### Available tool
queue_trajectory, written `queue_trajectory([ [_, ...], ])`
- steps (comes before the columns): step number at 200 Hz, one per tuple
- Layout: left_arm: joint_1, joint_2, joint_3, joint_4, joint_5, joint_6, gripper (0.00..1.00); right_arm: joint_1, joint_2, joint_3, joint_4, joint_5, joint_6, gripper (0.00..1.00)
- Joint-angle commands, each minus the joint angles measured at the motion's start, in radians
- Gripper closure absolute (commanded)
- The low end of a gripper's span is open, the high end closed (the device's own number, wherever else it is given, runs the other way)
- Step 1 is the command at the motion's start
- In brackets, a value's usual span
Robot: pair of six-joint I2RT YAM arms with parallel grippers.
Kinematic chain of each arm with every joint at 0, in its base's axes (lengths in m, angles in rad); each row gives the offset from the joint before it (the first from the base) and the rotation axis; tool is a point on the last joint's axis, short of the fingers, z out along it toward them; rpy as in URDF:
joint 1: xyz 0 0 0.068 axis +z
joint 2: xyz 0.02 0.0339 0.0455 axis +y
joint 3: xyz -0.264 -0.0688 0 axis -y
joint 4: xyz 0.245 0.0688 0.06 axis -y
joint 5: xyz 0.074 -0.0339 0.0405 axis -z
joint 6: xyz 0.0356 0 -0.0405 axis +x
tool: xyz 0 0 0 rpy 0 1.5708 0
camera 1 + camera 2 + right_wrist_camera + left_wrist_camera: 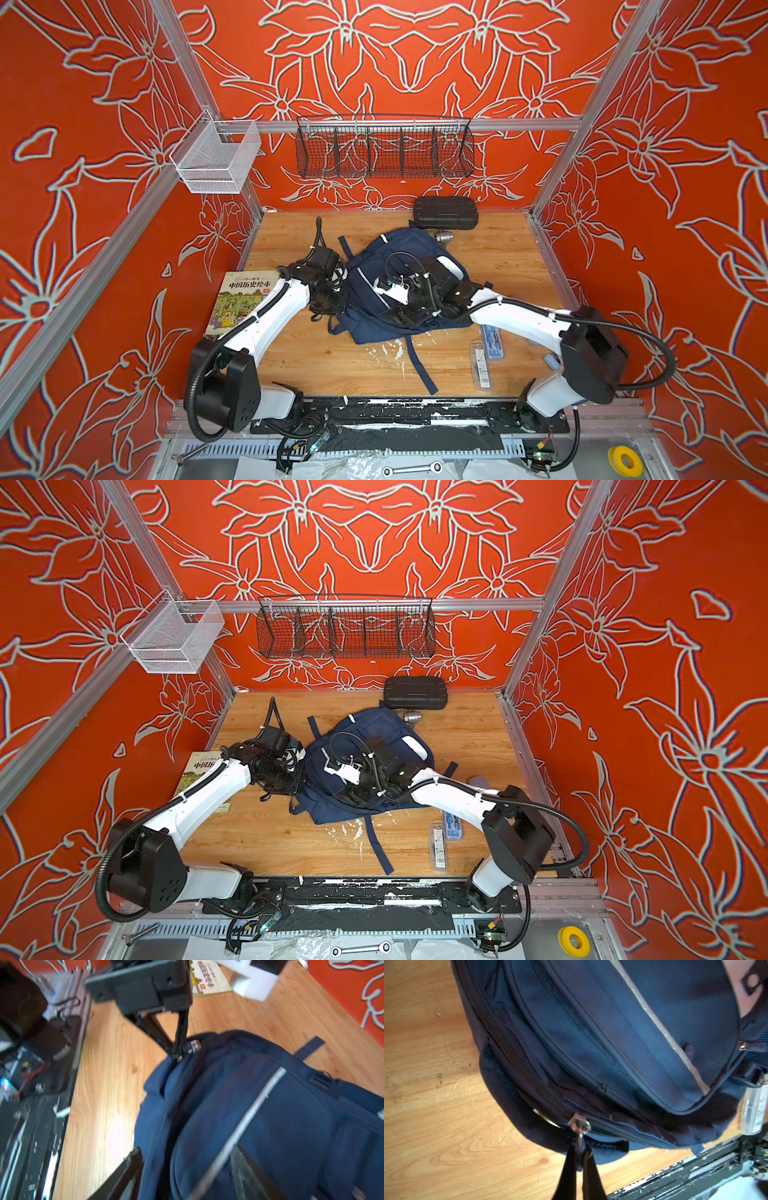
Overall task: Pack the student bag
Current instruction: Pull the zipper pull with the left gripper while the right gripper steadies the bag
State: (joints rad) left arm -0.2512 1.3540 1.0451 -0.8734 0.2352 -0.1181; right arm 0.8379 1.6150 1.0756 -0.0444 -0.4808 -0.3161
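I saw the student bag lying flat near the middle of the wooden surface. It was a soft navy backpack of ribbed woven fabric, with pale reflective stripes, a rounded white patch and coarse dark zipper teeth along its side. Its long axis ran on a diagonal, from the far end just beside a ridged black hard case toward the near left. I could not tell which end was its top. Flat webbing straps trailed off it, one of them toward the near edge. The surface showed warm wood grain with white scuffs near the bag.

My left arm rose from the near-left corner, bent at the elbow. Its white forearm slanted over a glossy picture book to the bag's left edge, with the wrist tipped downward. In the left wrist view the left fingers were pressed together, pinching the tab of a metal zipper pull at the bag's rim.

My right arm folded in from the near right with its elbow held wide, and its forearm reached leftward, low over the bag's middle. In the blurred right wrist view the right fingers stood spread, one on each side of a bulge of navy fabric. I could not tell whether they touched it.

A slim clear plastic box lay near the bag's right side.
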Motion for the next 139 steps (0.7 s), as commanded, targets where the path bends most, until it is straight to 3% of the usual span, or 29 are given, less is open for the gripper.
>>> queue_trajectory([
  [1, -0.011, -0.034, -0.001, 0.011, 0.045, -0.018, 1.0, 0.035, 0.084, 0.049, 0.058, -0.026, 0.12, 0.29],
  [45, -0.026, -0.035, 0.01, 0.013, 0.068, -0.025, 1.0, 0.055, 0.181, 0.089, 0.141, -0.075, 0.155, 0.34],
  [62, -0.026, -0.033, 0.018, 0.011, 0.076, -0.016, 1.0, 0.055, 0.213, 0.114, 0.115, -0.078, 0.147, 0.49],
  [84, -0.025, -0.022, 0.034, -0.02, 0.053, 0.017, 1.0, 0.055, 0.203, 0.09, 0.105, -0.055, 0.112, 0.81],
  [104, -0.02, 0.004, 0.06, -0.055, 0.022, 0.06, 1.0, 0.055, 0.156, 0.041, 0.101, -0.016, 0.045, 1.0],
  [123, -0.008, 0.04, 0.092, -0.088, -0.011, 0.1, 1.0, 0.055, 0.118, 0.02, 0.046, -0.005, -0.031, 1.0],
  [139, 0.007, 0.068, 0.121, -0.098, -0.036, 0.133, 1.0, 0.055, 0.085, 0.004, -0.001, -0.061, -0.097, 1.0],
])
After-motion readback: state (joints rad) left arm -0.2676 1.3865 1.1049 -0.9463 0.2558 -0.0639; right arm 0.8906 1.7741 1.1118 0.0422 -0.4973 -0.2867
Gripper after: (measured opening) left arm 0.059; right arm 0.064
